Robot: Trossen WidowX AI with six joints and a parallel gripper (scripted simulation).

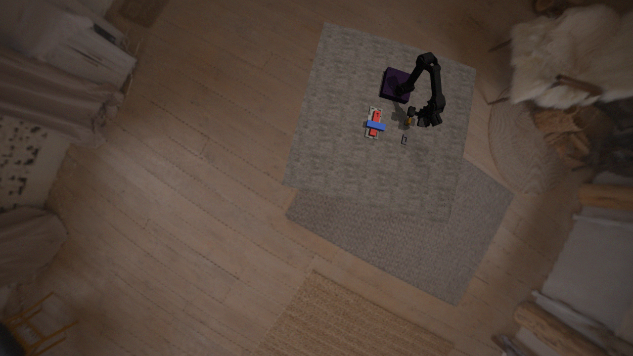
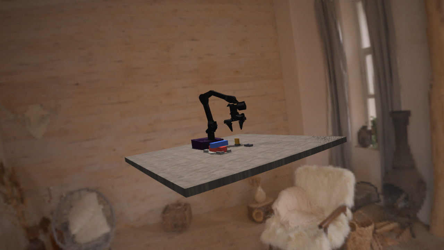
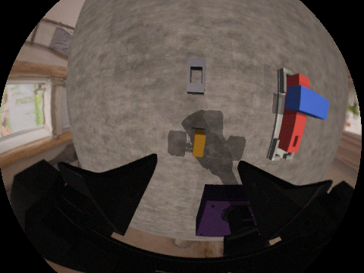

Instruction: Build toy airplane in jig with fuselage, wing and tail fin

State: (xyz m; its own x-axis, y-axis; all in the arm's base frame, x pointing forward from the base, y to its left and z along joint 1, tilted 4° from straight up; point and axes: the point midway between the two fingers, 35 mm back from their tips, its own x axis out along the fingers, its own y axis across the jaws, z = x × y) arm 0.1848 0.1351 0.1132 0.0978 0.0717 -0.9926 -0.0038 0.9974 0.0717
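The jaws [image 2: 235,124] are held wide apart and empty, high above the yellow tail fin [image 3: 199,142], which stands on the table [image 2: 279,149]. The red fuselage [image 1: 375,122] is seated in the jig [image 1: 368,132], and the blue wing [image 1: 375,126] lies across it.

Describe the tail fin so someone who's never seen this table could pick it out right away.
Start at the purple base block on the grey table. The open hand hovers above a small piece standing alone: the tail fin. It is the only yellow-orange part, apart from the red fuselage with its blue wing.
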